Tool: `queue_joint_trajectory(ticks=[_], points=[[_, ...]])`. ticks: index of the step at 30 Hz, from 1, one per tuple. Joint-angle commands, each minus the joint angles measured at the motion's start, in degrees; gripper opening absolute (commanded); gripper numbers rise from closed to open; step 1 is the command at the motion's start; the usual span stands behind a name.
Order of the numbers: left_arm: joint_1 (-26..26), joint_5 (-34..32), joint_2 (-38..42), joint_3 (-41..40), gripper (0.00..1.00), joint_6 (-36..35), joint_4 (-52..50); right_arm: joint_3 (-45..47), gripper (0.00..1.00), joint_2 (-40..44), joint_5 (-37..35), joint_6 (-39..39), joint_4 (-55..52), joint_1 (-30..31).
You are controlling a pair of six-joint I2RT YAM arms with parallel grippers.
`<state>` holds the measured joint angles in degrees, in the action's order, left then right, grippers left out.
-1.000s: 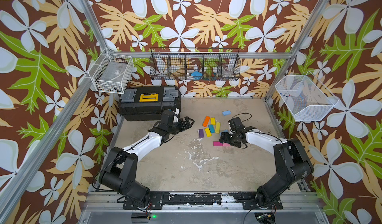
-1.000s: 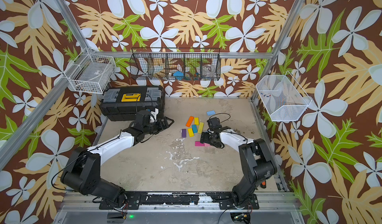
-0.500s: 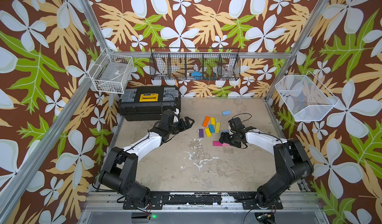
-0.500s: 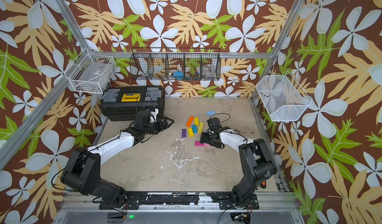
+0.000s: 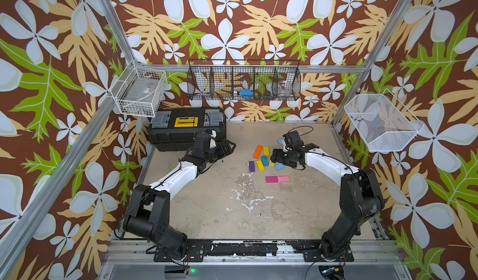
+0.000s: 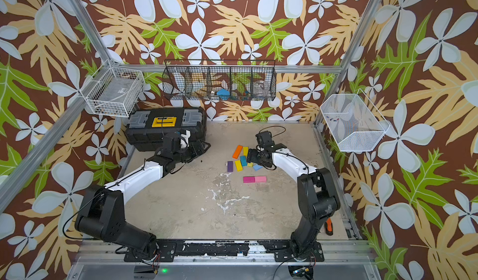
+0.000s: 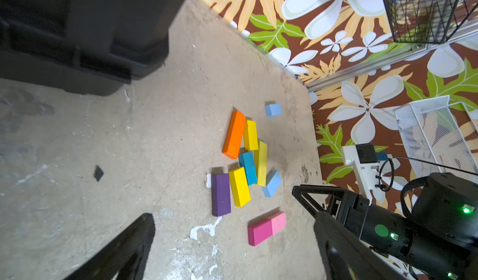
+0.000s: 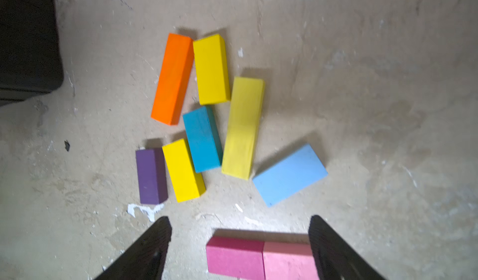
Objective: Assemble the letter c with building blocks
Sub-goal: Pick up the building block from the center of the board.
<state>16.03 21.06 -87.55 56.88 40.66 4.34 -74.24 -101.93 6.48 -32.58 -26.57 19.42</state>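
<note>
Magenta block (image 8: 234, 256) and pink block (image 8: 287, 259) lie end to end, touching, as one short bar on the worktop (image 5: 219, 209), with its long axis running from my left arm's side to my right's. I judge it the start of the C. Just behind it the other building blocks crowd together, most with their long axes pointing front to back. The orange block (image 8: 172, 78) is tilted, the teal block (image 8: 203, 139) is pressed against the pale yellow block (image 8: 243, 127), and the light-blue block (image 8: 289, 175) lies diagonal, one corner at or almost at that yellow. My right gripper (image 8: 240, 218) hangs over this cluster, jaws well apart and empty. My left gripper (image 5: 229, 148) sits by the black toolbox (image 5: 186, 128), jaws fully spread, holding nothing. My worry is the tight packing: a descending finger could land on a neighbour, or drag one into the bar and knock it crooked.
</note>
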Motion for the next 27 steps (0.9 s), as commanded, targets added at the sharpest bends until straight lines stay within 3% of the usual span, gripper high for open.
queue_joint_trajectory(ticks=[1,11,27], points=[[-0.4,0.4,0.1,1.0,1.00,-2.0,-1.7,-5.1,0.82,-3.9,-3.2,0.0,-3.6,0.3],[-0.6,0.8,0.3,-0.4,1.00,-1.8,-1.3,-14.4,0.68,-14.2,-7.2,0.4,-6.4,0.5],[-0.6,1.2,0.9,-1.9,1.00,-0.9,-0.1,-18.2,0.62,-21.2,-10.1,2.1,-8.3,2.3]])
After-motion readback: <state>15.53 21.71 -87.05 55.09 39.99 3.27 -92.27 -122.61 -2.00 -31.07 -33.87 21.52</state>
